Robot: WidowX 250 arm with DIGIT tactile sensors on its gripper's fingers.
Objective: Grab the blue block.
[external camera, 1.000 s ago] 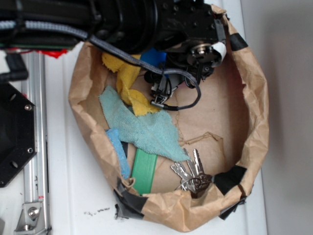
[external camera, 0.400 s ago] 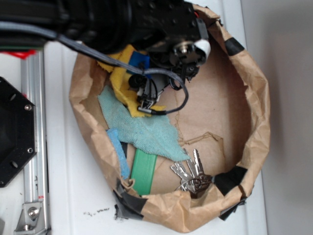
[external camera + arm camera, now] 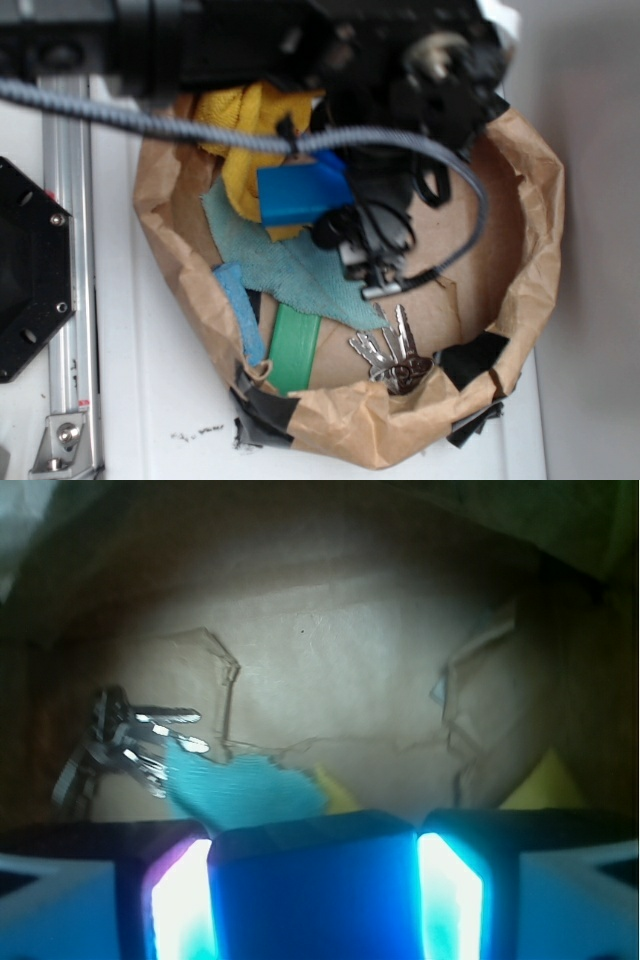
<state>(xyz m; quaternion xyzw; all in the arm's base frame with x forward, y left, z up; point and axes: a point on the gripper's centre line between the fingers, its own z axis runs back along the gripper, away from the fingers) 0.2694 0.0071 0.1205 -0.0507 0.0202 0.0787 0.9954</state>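
Observation:
The blue block (image 3: 300, 195) is a solid saturated-blue rectangle, held over the yellow and teal cloths inside the brown paper bag (image 3: 530, 240). My gripper (image 3: 335, 190) is shut on it, largely hidden under the black arm and cable. In the wrist view the blue block (image 3: 315, 890) fills the gap of the gripper (image 3: 315, 905), with a glowing pad (image 3: 180, 900) pressed against each side. Beyond it lies the bag floor.
In the bag lie a yellow cloth (image 3: 245, 130), a teal cloth (image 3: 290, 265), a light-blue fuzzy strip (image 3: 240, 310), a flat green block (image 3: 295, 348) and a key bunch (image 3: 392, 355). An aluminium rail (image 3: 70, 270) and black plate (image 3: 30, 270) stand left of the bag.
The arm has swung from the bag's upper rim toward its middle. The blue block, before half hidden under the arm, now shows more plainly in the gripper, over the cloths.

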